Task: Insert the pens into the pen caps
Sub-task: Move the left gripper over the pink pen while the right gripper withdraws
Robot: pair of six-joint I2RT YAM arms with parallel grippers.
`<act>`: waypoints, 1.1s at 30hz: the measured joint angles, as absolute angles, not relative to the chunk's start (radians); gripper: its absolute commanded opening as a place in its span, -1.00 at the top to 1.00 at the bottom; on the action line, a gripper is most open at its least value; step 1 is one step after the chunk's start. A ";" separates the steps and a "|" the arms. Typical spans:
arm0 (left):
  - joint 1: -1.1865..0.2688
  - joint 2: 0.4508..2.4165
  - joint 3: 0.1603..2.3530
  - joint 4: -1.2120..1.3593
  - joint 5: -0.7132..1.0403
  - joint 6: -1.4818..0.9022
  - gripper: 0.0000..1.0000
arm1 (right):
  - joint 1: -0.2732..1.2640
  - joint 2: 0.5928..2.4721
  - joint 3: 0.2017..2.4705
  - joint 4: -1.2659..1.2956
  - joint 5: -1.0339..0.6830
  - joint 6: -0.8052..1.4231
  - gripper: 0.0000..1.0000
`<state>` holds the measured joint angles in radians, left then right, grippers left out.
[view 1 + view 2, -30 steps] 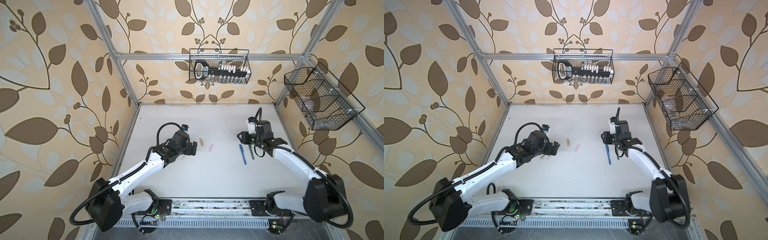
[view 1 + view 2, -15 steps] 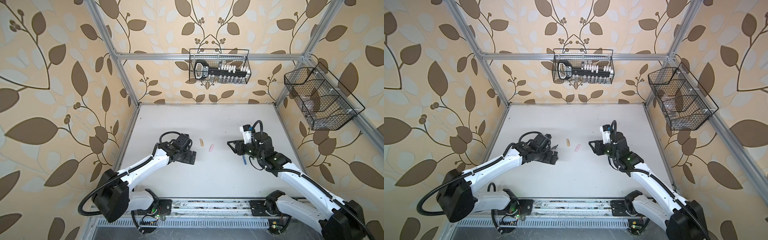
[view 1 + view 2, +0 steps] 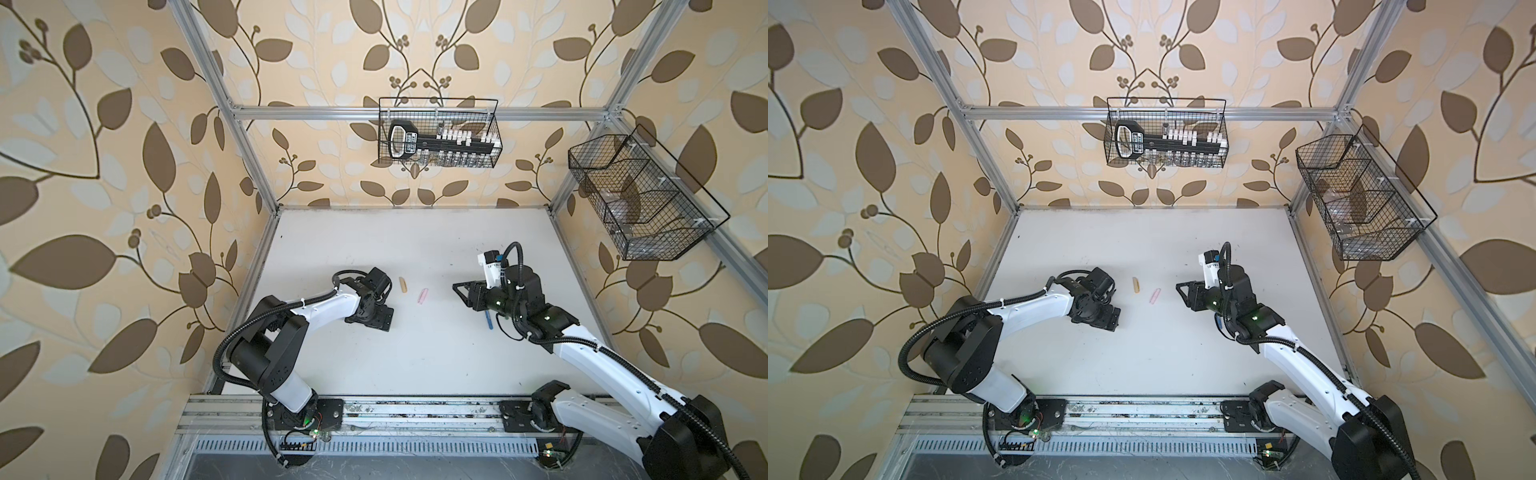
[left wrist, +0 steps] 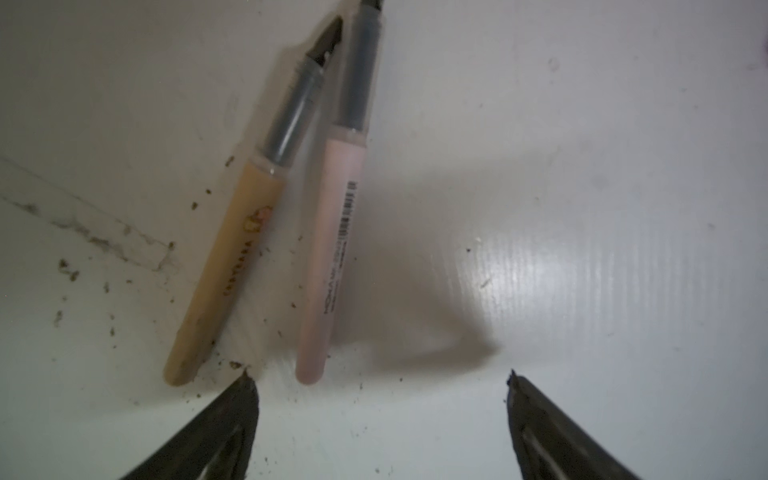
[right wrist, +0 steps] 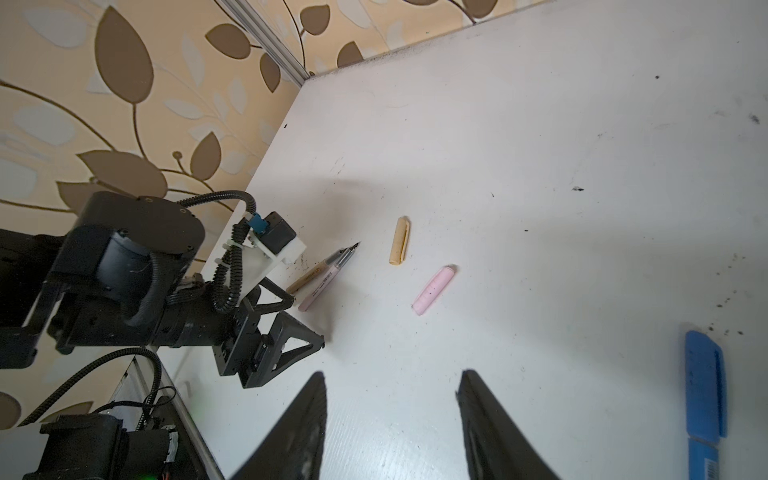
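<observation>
In both top views the left hand point(image 3: 380, 322) sits low over the white surface point(image 3: 415, 361) at mid-left. The right hand point(image 3: 461, 295) hangs at mid-right, pointing left toward it. Between them lie the tan cap point(image 3: 402, 285) and the pink cap point(image 3: 422, 296), which is to the tan cap's right and slightly nearer. The two caps are apart from each other. A blue pen point(image 3: 489, 323) shows partly beneath the right wrist.

In the left wrist view the left hand point(image 4: 379, 376) has its fingers point(image 4: 232, 411) spread wide with nothing between them. Just beyond them the tan pen point(image 4: 232, 257) and pink pen point(image 4: 332, 249) lie uncapped side by side on the surface. Their barrels are slightly apart and their dark nib ends converge.

In the right wrist view the right hand point(image 5: 392, 374) has its fingers point(image 5: 299, 419) apart and empty, above bare surface. Both uncapped pens lie just beside the left hand point(image 5: 305, 320). The tan cap point(image 5: 400, 246) and pink cap point(image 5: 433, 290) lie beyond their nibs, not touching them. At the frame edge a blue cap point(image 5: 704, 382) meets a blue barrel end to end. Whether it is pushed fully home cannot be told.
</observation>
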<state>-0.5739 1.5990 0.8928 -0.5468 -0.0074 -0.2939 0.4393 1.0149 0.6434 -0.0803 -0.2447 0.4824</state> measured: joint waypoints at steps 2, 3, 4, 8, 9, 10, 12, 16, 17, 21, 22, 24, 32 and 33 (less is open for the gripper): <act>-0.574 1.612 0.898 -0.539 -0.007 -0.291 -0.82 | 0.443 1.018 0.643 -0.078 -0.245 0.482 -0.04; -0.574 1.616 0.899 -0.534 -0.005 -0.290 -0.80 | 0.444 1.018 0.643 -0.078 -0.245 0.482 -0.04; -0.574 1.619 0.900 -0.530 -0.004 -0.289 -0.79 | 0.445 1.018 0.643 -0.078 -0.245 0.482 -0.05; -0.574 1.639 0.918 -0.527 -0.003 -0.287 -0.72 | 0.447 1.016 0.642 -0.076 -0.245 0.482 -0.05; -0.574 1.645 0.924 -0.526 -0.003 -0.287 -0.70 | 0.448 1.013 0.640 -0.073 -0.244 0.483 -0.05; -0.574 1.652 0.928 -0.522 -0.004 -0.286 -0.69 | 0.448 1.008 0.635 -0.069 -0.244 0.483 -0.05; -0.574 1.662 0.937 -0.522 -0.008 -0.284 -0.62 | 0.448 0.999 0.630 -0.069 -0.244 0.483 -0.05; -0.574 1.693 0.970 -0.522 -0.012 -0.271 -0.39 | 0.448 0.978 0.628 -0.069 -0.243 0.484 -0.05; -0.574 1.699 0.976 -0.520 -0.012 -0.265 -0.36 | 0.448 0.974 0.628 -0.069 -0.243 0.484 -0.05; -0.574 1.708 0.986 -0.521 -0.025 -0.260 -0.20 | 0.448 0.965 0.628 -0.069 -0.239 0.484 -0.05; -0.574 1.708 0.986 -0.520 -0.030 -0.262 -0.19 | 0.448 0.964 0.628 -0.069 -0.237 0.484 -0.05; -0.574 1.708 0.986 -0.521 -0.033 -0.262 -0.17 | 0.448 0.964 0.627 -0.069 -0.236 0.484 -0.05; -0.574 1.708 0.986 -0.523 -0.033 -0.265 -0.05 | 0.448 0.964 0.627 -0.068 -0.236 0.486 -0.05; -0.574 1.708 0.986 -0.524 -0.034 -0.265 -0.03 | 0.448 0.964 0.627 -0.068 -0.237 0.487 -0.05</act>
<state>-0.5743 1.7084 0.9855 -0.5240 -0.0338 -0.2646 0.4480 0.9642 0.6273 -0.0685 -0.2367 0.4866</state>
